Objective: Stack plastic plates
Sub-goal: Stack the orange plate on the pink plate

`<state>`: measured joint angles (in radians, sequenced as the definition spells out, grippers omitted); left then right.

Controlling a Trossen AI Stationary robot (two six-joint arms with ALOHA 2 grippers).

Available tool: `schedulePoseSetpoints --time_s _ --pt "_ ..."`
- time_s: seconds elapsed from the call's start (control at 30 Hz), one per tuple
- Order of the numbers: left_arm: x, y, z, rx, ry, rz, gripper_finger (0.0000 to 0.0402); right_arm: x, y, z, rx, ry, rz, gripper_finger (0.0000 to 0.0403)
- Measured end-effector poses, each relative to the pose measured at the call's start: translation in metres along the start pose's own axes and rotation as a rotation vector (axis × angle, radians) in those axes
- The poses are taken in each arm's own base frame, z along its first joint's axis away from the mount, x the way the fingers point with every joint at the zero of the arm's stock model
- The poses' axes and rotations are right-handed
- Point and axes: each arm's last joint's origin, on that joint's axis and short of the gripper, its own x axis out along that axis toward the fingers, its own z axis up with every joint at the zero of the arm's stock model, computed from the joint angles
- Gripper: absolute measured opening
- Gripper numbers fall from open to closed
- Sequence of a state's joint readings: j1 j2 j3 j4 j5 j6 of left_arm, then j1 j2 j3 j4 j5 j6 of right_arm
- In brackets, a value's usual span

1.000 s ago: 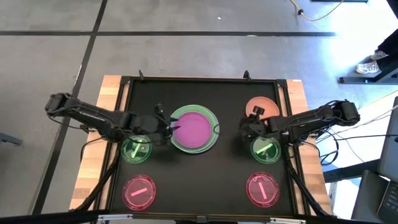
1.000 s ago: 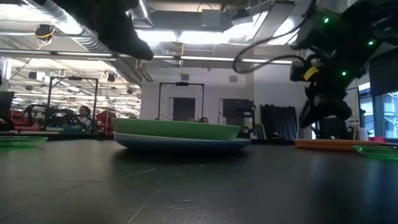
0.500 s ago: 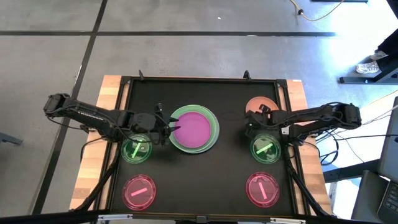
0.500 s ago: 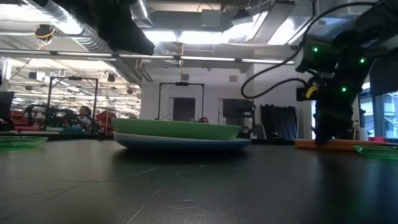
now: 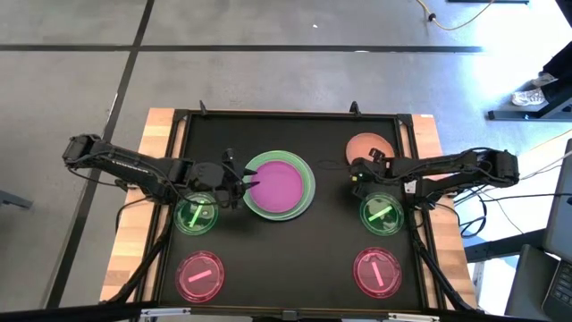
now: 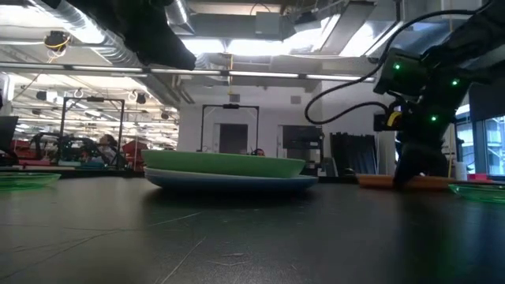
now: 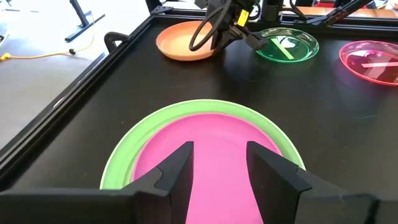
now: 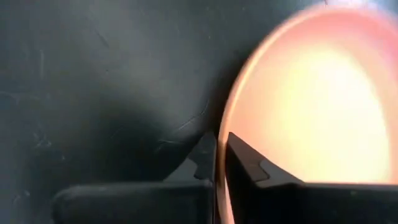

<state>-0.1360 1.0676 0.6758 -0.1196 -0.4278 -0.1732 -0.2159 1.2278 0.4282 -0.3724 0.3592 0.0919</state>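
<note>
Plates of round flat plastic lie spread over the black table (image 5: 295,250): a large magenta plate (image 5: 276,185) sits on a green plate (image 5: 307,199) at the centre, and in the low view a blue plate (image 6: 237,182) shows beneath the green one, so a stack is already started there. A mid-size orange plate (image 5: 369,147) rests flat at the far right. Two small translucent green plates (image 5: 197,216) lie one toward each side, and two small pink-red plates (image 5: 199,275) lie nearer the front edge.

The right gripper (image 8: 219,149) is down at the orange plate's rim, its fingers narrowed with the rim edge between them, apparently pinching it; that grip probably serves to lift or drag the plate toward the central stack.

The left gripper (image 7: 219,165) hangs over the near edge of the magenta plate with its fingers parted and nothing between them, seemingly waiting beside the stack.
</note>
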Motion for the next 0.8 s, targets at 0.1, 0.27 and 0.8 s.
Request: schedulePoseSetpoints --time_s 0.1,0.27,0.8 --pt "0.000 0.000 0.000 0.000 0.000 0.000 0.0141 -0.003 0.007 0.003 -0.055 -0.041 0.008 0.0013" --pt "0.000 0.000 0.000 0.000 0.000 0.000 0.0141 -0.018 0.024 0.016 -0.182 -0.134 -0.021 0.0007" --pt "0.000 0.000 0.000 0.000 0.000 0.006 0.0141 -0.075 0.084 0.073 -0.481 -0.764 0.362 0.0003"
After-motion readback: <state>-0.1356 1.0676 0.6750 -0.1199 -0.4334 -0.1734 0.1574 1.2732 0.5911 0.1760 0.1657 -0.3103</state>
